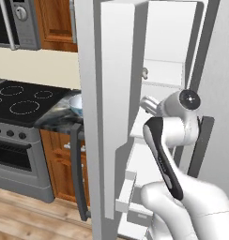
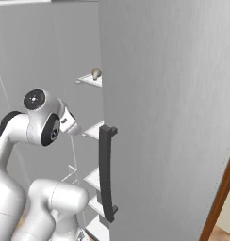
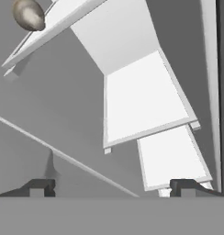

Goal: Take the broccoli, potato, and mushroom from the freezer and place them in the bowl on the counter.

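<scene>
Left base view, left to right: a black stovetop (image 1: 22,101) with ring marks, then the dark marbled table (image 1: 57,119), on which 1 pale bowl (image 1: 76,104) sits, partly hidden behind the edge of the open freezer door (image 1: 109,117); right of that, the freezer (image 1: 163,70) interior with white shelves, and the white arm reaching into it. In the right base view, 1 small tan-grey rounded item, judged to be the mushroom (image 2: 96,73), rests on an upper shelf (image 2: 91,80), above and to the right of the wrist; the dark door handle (image 2: 106,174) stands further right. The hand view shows the same mushroom (image 3: 29,14) at upper left on a shelf edge, with 2 bare white shelves from the centre to the lower right. The end effector (image 3: 113,187) is spread, its 2 tips well apart, holding nothing. Judged step: the approach to the first pick inside the freezer, with the bowl showing no contents from this angle. The next move calls for raising and re-aiming the end effector toward the mushroom, clearing the shelf lip. Count: 1 mushroom, 1 bowl; broccoli and potato cannot be located here.
</scene>
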Motion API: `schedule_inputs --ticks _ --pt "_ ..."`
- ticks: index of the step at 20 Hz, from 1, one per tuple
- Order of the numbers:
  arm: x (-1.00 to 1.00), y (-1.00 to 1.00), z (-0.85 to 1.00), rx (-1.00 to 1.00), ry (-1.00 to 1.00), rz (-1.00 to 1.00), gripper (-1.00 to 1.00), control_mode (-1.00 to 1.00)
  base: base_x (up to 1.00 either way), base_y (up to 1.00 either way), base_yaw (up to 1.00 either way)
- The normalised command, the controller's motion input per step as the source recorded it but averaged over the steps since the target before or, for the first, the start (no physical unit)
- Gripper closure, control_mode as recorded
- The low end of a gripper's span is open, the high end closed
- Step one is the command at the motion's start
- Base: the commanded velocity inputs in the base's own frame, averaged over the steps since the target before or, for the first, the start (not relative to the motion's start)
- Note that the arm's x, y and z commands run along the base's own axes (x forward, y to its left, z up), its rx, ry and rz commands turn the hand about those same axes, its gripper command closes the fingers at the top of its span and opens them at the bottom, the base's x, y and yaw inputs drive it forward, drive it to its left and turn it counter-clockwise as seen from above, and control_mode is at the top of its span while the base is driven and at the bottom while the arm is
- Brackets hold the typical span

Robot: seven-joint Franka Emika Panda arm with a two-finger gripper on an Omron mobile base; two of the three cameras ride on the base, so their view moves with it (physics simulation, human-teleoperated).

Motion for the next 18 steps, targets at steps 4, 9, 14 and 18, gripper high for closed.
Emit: schedule_inputs --ticks 4,9,14,18 --pt "0.45 -0.17 0.12 -0.01 0.0 0.0 -1.0 -1.0 0.0 0.0 0.0" --pt "0.05 -0.31 0.68 -0.07 -0.12 -0.02 -1.0 -1.0 0.0 0.0 0.0" --pt "-0.05 -0.28 0.75 -0.2 -0.16 0.0 -1.0 -1.0 0.0 0.0 0.0" --pt "0.13 -0.39 0.58 -0.2 -0.01 0.01 -1.0 -1.0 0.0 0.0 0.0"
